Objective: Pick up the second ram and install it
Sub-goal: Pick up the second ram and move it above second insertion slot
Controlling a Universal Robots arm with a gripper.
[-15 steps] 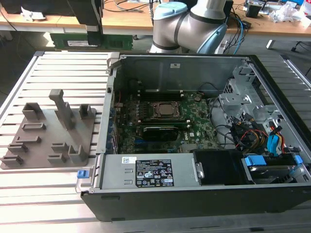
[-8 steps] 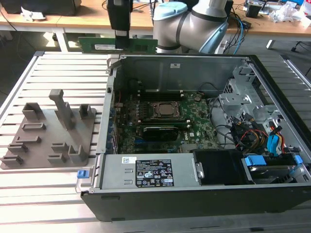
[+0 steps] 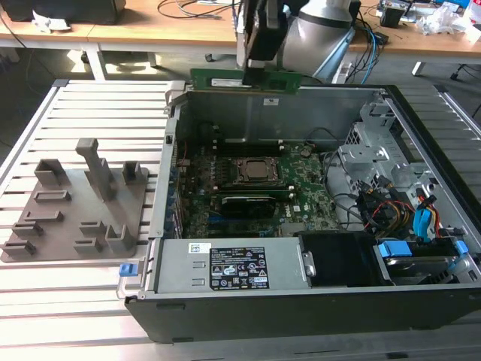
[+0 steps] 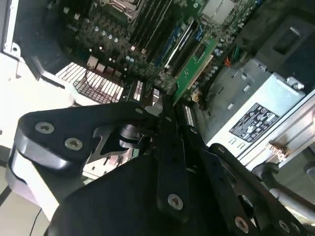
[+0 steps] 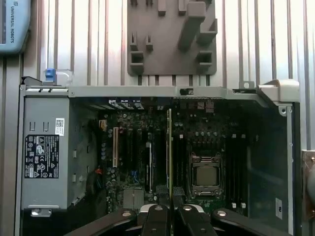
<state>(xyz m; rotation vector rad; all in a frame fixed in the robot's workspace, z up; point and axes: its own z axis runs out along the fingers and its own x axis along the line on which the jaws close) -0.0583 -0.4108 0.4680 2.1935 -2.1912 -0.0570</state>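
Gripper: hangs (image 3: 254,71) from the arm above the open case (image 3: 301,113), pointing down; its dark links and fingers show in both wrist views (image 5: 170,204) (image 4: 165,115)
Jaws: closed on the ram, pinching its upper edge at about mid-length
Ram: green stick (image 3: 225,80), held level in the air with its long edge horizontal, clear of the board; in the exterior view it sits just above the case's far wall, with a pale label on its face
Ram from above: in the first wrist view it shows edge-on as a thin line (image 5: 170,147) running out from the fingertips over the slots just beside the socket
Board: large green motherboard (image 3: 308,199) (image 5: 133,147) (image 4: 147,29), flat on the floor of the case
Socket: square metal frame (image 3: 258,171) (image 5: 205,174) near the middle of the board, slot rows on both sides
Seated stick: a green strip with a dark face (image 3: 244,201) stands in a slot just on the near side of the socket
Supply: grey box with a labelled face (image 3: 225,263) (image 5: 44,147) (image 4: 256,115), along the case's near wall
Cables: red, yellow and blue bundle (image 3: 406,214) at the exterior view's right end of the case
Plate: grey fixture plate with upright blocks (image 3: 75,203) (image 5: 170,54), just beside the case on the exterior view's left
Table: pale slatted top (image 3: 90,105) (image 5: 74,39) bearing the case and the plate
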